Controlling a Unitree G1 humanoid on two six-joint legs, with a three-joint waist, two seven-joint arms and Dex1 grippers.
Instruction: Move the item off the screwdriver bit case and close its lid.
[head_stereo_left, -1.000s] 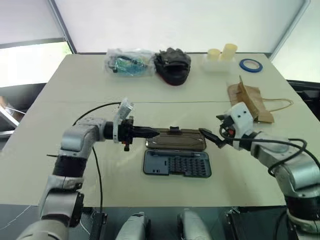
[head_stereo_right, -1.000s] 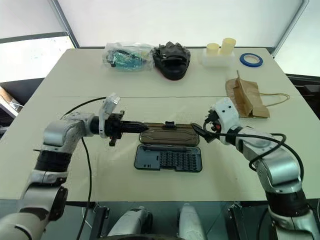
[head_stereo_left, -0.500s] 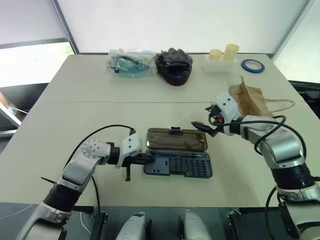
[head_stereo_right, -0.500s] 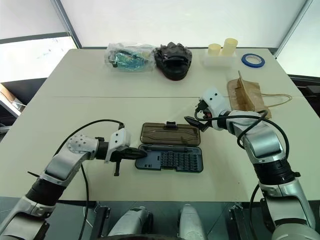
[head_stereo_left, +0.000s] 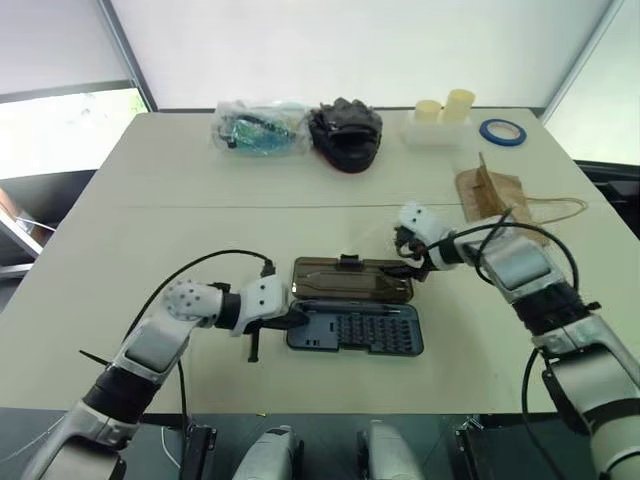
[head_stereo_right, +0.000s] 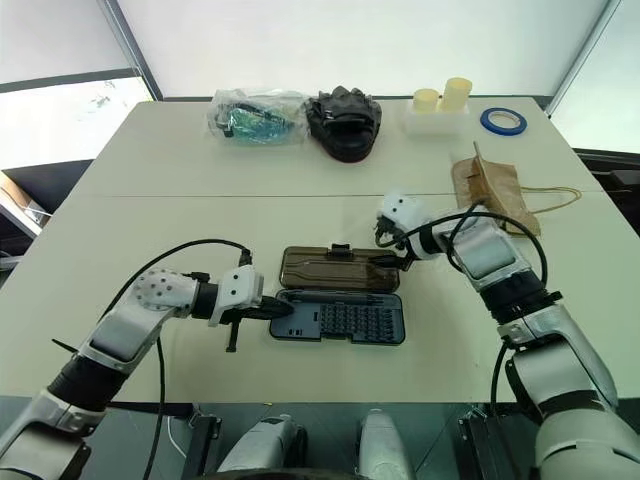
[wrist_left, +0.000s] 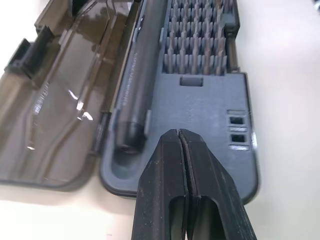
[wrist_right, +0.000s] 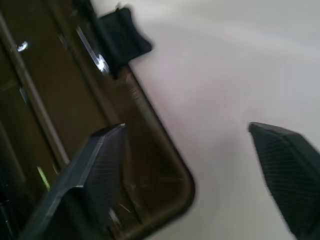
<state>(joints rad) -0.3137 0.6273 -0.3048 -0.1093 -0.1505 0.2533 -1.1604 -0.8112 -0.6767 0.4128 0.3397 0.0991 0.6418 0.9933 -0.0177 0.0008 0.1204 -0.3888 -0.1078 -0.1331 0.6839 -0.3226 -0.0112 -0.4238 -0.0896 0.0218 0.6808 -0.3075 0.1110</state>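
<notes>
Along the counter's (head_stereo_left: 150, 230) far edge sit a clear plastic bag (head_stereo_left: 258, 128), black gloves (head_stereo_left: 345, 131), two pale cups (head_stereo_left: 445, 105) and blue tape (head_stereo_left: 498, 131).

Your robot's arms are built of rounded silver-grey metal segments joined by black collars. The left arm (head_stereo_left: 160, 335) has a round perforated cap at its elbow, and a thin black cable loops from it to a white wrist block. The right arm (head_stereo_right: 500, 275) carries looping black cables and a white wrist housing too. The fingers (wrist_left: 187, 200) are matte black, wedge-shaped, with hollow slots near their base.
</notes>
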